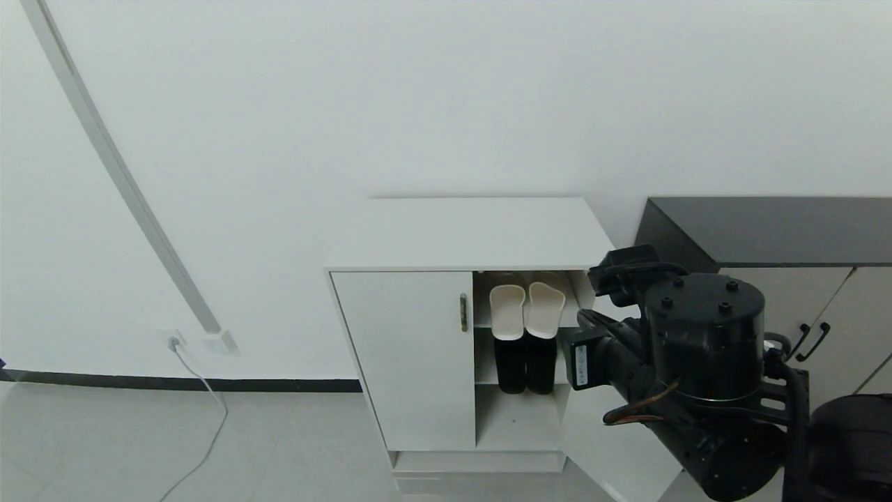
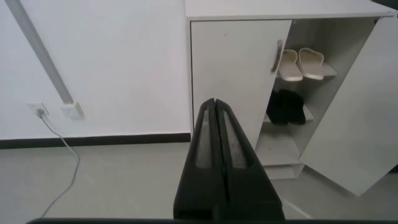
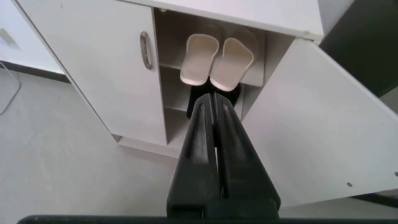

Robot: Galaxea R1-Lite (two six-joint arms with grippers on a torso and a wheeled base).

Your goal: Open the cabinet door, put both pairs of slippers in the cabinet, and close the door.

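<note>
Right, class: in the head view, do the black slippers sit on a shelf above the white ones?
No, the black slippers sit lower, directly beneath the white slippers.

The white cabinet (image 1: 460,230) stands on the grey floor (image 1: 104,446). Its upper shelf (image 1: 482,326) carries the white slippers (image 1: 526,310), and the shelf below (image 1: 484,382) carries the black slippers (image 1: 524,362).

We have the cabinet (image 1: 460,233) backed against the wall (image 1: 348,104), left door (image 1: 408,355) closed, right door (image 1: 613,453) swung out toward us. In its right half, the upper pair of slippers (image 1: 526,310) sits on the top shelf and the lower pair (image 1: 524,362) on the shelf directly beneath. A second cabinet (image 1: 766,230) stands to the right, and a wall socket (image 1: 173,341) is low on the wall to the left.
</note>
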